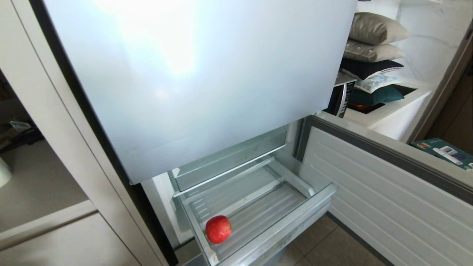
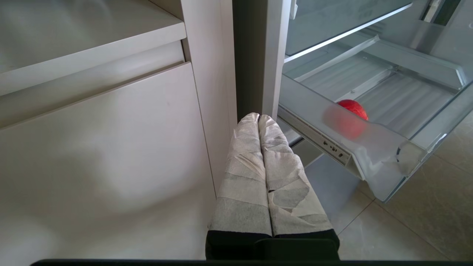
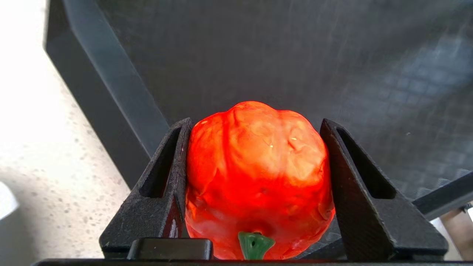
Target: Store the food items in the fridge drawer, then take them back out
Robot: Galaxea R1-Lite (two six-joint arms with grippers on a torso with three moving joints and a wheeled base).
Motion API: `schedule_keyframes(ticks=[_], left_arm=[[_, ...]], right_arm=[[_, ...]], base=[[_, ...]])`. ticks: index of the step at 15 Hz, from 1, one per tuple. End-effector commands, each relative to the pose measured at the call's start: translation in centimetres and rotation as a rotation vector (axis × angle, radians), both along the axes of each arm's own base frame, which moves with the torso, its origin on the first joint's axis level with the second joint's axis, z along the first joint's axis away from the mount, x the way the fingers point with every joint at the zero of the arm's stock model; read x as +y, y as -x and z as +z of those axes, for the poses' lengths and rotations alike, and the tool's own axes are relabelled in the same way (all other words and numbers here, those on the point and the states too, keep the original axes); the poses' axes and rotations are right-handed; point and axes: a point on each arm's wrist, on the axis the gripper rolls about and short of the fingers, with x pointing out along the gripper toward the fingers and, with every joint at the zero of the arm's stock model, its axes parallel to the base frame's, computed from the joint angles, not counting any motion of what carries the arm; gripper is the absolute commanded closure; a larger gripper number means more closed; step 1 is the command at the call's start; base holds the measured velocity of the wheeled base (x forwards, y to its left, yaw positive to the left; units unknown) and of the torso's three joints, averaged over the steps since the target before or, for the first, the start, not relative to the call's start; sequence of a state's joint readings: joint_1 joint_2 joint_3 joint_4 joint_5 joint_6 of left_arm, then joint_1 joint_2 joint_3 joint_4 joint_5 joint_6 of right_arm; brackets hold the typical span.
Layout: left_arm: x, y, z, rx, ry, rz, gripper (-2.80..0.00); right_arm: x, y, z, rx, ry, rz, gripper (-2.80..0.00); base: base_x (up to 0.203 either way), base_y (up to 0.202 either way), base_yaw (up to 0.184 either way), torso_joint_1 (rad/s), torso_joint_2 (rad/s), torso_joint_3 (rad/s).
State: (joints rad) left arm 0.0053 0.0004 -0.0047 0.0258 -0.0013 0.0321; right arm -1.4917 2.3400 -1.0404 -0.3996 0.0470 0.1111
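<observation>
In the head view we see the fridge drawer (image 1: 266, 207) pulled out below the closed grey-blue door panel (image 1: 192, 81), with the lower door (image 1: 384, 192) swung open at 3 o'clock of it. The red apple (image 1: 218, 229) lies on the drawer's ribbed floor, in the corner at 7 o'clock, just behind the frosted front lip. Neither arm shows in this view. Our left end effector (image 2: 258, 117) hangs beside the white cabinet (image 2: 103, 147), its two cloth-wrapped fingers (image 2: 244, 173) pressed together with nothing between them; the drawer and the apple sit at 2 o'clock of it, apart from it. Our right end effector (image 3: 255, 125) has its black fingers (image 3: 162, 188) closed against both flanks of the bumpy orange fruit (image 3: 258, 177), green stem toward the wrist, over a dark surface (image 3: 295, 55).
</observation>
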Motion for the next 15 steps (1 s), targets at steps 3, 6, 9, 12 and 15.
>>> schedule_keyframes(ticks=[3,6,9,12,15], left_arm=[[0.0,0.0,0.0,0.0,0.0,0.001,0.0],[0.0,0.0,0.0,0.0,0.0,0.001,0.0],[0.0,0.0,0.0,0.0,0.0,0.001,0.0],[0.0,0.0,0.0,0.0,0.0,0.001,0.0],[0.0,0.0,0.0,0.0,0.0,0.001,0.0]], right_arm=[[-0.2,0.0,-0.2,0.002,0.002,0.002,0.0],[-0.3,0.1,0.0,0.002,0.009,0.0,-2.8],[-0.6,0.6,0.3,0.0,0.022,-0.013,-2.8],[-0.7,1.1,2.0,-0.006,0.066,-0.027,-2.8],[0.0,2.1,6.8,-0.017,0.18,-0.053,0.0]], base=[[0.0,0.0,0.0,0.0,0.0,0.0],[0.0,0.0,0.0,0.0,0.0,0.0],[0.0,0.0,0.0,0.0,0.0,0.0],[0.0,0.0,0.0,0.0,0.0,0.0],[0.0,0.0,0.0,0.0,0.0,0.0]])
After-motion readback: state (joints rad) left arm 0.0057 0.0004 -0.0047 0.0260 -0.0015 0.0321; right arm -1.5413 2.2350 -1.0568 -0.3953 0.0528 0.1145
